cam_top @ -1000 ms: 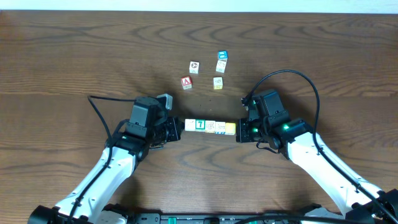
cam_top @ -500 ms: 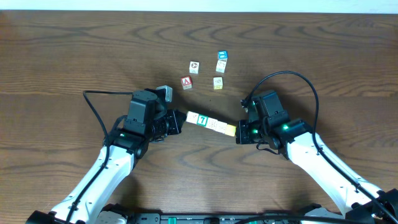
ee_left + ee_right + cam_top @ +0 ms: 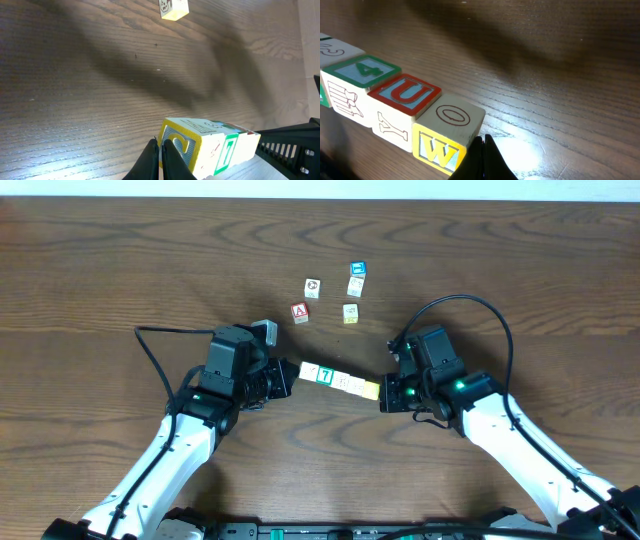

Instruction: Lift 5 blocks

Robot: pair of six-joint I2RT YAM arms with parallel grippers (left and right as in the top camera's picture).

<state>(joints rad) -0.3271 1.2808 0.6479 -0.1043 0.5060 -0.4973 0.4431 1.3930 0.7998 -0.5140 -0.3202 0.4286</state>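
Clamping the row of blocks [image 3: 340, 380] end to end between the two arms, near the middle of the surface [image 3: 100, 280] and a little toward its near edge. Pushing inward with the left jaws, pinched fully together into one blunt tip, against the yellow-bordered end block [image 3: 182, 145]. Answering that push with the right jaws, likewise pinched together with nothing between them, against the yellow "W" block [image 3: 442, 145] at the opposite end. Gripping nothing inside either pair: using each as a pusher, probably because only pressure along the line is binding loose cubes into a single bar.

Slanting across the surface, with the left end nearer the far edge than the right. Reading from overhead as five cubes, the green-marked block [image 3: 325, 375] sitting second from the left end. Showing plainly in the left wrist view that the row is hanging clear of the wood, not resting on it.

Leaving the red "A" cube [image 3: 299, 311], the blue-topped cube [image 3: 357, 270] and three pale cubes scattered toward the far edge, well apart from the row.

Calling for both ends rising together and level; risking a buckle mid-row if the pushes are drifting out of line.
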